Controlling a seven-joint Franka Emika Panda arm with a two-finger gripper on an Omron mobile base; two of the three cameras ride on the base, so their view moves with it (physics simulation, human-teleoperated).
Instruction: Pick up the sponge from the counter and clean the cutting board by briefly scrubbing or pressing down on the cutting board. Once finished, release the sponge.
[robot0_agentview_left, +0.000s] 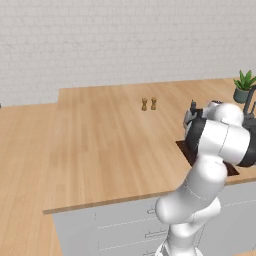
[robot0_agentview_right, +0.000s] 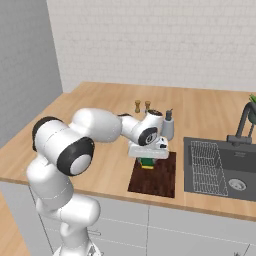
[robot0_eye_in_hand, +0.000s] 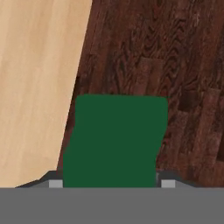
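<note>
Green sponge (robot0_eye_in_hand: 116, 140) clamped in the tool (robot0_agentview_right: 147, 161) over the cutting board (robot0_agentview_right: 159, 177); right base view adds its yellow layer.

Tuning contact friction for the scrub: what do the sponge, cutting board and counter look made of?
Sponge: looks like soft foam, matte dark green scouring layer over yellow.
Cutting board: dark reddish-brown wood, visible grain in strips, low sheen.
Counter: light-tan wood planks with fine grain, matte; possibly laminate.

- No readable text, label, brand or number on the sponge (robot0_eye_in_hand: 114, 142), the cutting board (robot0_eye_in_hand: 175, 65) or the counter (robot0_agentview_left: 100, 150) (small far items perhaps too blurred).
</note>
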